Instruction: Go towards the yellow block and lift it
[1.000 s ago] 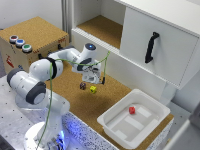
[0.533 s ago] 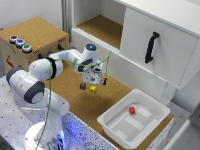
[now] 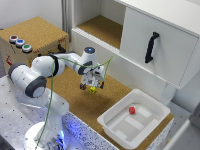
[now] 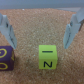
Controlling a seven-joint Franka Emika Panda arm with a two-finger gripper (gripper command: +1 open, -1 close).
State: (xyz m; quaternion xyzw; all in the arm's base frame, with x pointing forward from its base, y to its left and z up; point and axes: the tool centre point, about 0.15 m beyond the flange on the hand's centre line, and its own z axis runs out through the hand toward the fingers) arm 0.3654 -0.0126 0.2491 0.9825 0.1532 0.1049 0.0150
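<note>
One Franka arm [image 3: 47, 70] reaches from the exterior view's left over the cork-topped table [image 3: 75, 100]. Far left in that view: a cork-covered box [image 3: 35, 37] carrying three buttons, blue [image 3: 13, 38], blue [image 3: 20, 43] and green [image 3: 27, 48].

Claw [image 3: 92, 85] hangs directly above the yellow block [image 3: 93, 90], near table centre. In the wrist view the claw [image 4: 42, 31] is spread: fingers [image 4: 8, 30] stand on either side of the yellow block [image 4: 48, 56], well clear of it, no contact. Block rests on the cork, black marks on its top and front faces. Beside it in the wrist view, a dark purple cube [image 4: 5, 57] with yellow marks, also on the cork, near one finger, apart from the yellow block.

To the exterior view's right: white plastic bin [image 3: 150, 107] on the table, small red cube [image 3: 132, 110] inside. Behind, a white cabinet [image 3: 150, 45] with an open cork-floored shelf [image 3: 102, 27] and a black door handle [image 3: 151, 46].
</note>
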